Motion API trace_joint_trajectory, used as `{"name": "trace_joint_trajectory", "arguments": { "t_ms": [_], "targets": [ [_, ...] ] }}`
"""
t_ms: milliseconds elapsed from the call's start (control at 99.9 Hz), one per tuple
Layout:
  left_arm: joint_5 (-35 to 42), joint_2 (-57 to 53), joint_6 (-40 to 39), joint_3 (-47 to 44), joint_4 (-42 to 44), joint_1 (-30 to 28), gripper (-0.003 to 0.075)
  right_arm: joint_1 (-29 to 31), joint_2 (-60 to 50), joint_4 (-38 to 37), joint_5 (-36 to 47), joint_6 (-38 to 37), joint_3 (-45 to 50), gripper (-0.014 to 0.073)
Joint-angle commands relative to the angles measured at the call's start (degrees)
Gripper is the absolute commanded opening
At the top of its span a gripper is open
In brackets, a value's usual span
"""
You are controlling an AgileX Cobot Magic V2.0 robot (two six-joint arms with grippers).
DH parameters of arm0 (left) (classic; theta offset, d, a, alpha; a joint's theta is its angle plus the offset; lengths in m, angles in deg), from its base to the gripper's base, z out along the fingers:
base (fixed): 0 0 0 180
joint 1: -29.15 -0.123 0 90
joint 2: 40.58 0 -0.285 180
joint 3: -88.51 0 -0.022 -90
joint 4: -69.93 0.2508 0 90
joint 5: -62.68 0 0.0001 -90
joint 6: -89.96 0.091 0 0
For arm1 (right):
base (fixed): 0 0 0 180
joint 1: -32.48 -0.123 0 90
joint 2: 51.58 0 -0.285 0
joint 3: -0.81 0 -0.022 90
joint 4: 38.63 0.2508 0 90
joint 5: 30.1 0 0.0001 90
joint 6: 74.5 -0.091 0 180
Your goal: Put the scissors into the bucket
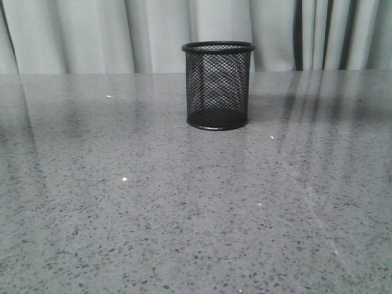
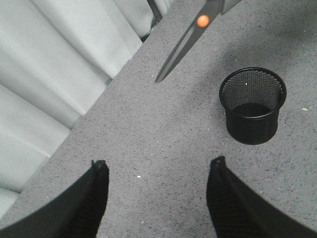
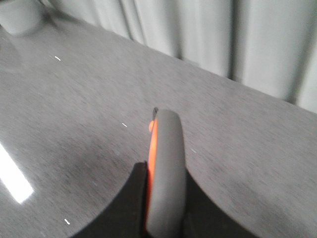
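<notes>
Gripping scissors (image 3: 166, 173) in right tool, seen from wrists only, bucket (image 1: 218, 86) alone in front, left tool (image 2: 157, 184) wide.

Black mesh bucket (image 1: 218, 86), grey-and-orange scissors (image 3: 166, 168), speckled grey table (image 1: 122, 214)

My front camera sits low, looking level across the table (image 1: 122, 214) at the bucket (image 1: 218, 86) and curtain (image 1: 73, 33). My left wrist camera looks down from above, sharing that bucket (image 2: 252, 104). My right wrist camera sits tight behind the scissors (image 3: 166, 173).
</notes>
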Motion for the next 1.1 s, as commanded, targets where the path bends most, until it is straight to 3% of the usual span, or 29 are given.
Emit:
{"name": "trace_joint_trajectory", "arguments": {
  "t_ms": [0,190,400,1091],
  "targets": [
    [2.6,-2.0,-2.85,1.81,-3.14,-0.05,0.041,0.4,-2.73,-6.39,-1.83,-4.74,-5.05,-0.0043],
    [2.51,-2.0,-3.78,1.81,-3.93,-0.05,0.041,0.4,-2.73,-13.92,-12.09,-9.81,-9.44,-0.0043],
    [2.51,-2.0,-3.78,1.81,-6.29,-0.05,0.041,0.4,-2.49,-14.76,-19.45,-11.24,-10.41,-0.0043],
    [2.62,-2.0,-3.78,1.81,-6.29,-0.05,0.041,-2.48,2.76,-16.64,-22.59,-11.48,-10.27,-0.0043]
  ]
}}
